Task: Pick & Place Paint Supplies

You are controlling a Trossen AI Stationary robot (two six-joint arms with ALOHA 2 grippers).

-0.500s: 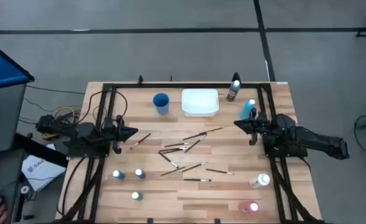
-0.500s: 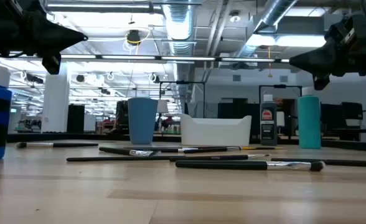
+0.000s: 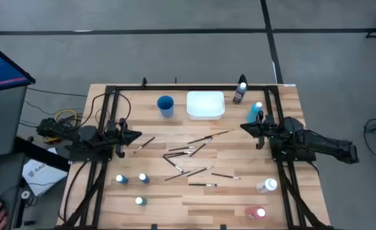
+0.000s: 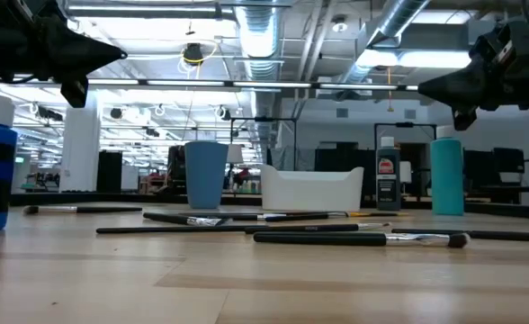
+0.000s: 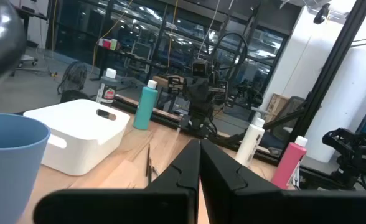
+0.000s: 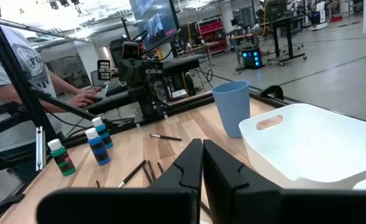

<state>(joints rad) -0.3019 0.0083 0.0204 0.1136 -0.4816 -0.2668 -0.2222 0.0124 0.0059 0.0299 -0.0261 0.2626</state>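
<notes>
Nothing has shifted in the last half-second — the left gripper and right gripper hover as before, fingers pressed together, holding nothing. The brushes lie scattered mid-frame and the bottles stand around the table edges — sorting hasn't begun.

No lettering can be read with certainty in any view. The dark bottle at the far edge of the surface carries a red and white label, but its print is too small to make out. A person's grey shirt in the right wrist view bears dark letters, possibly "FO", though they are partly hidden.
</notes>
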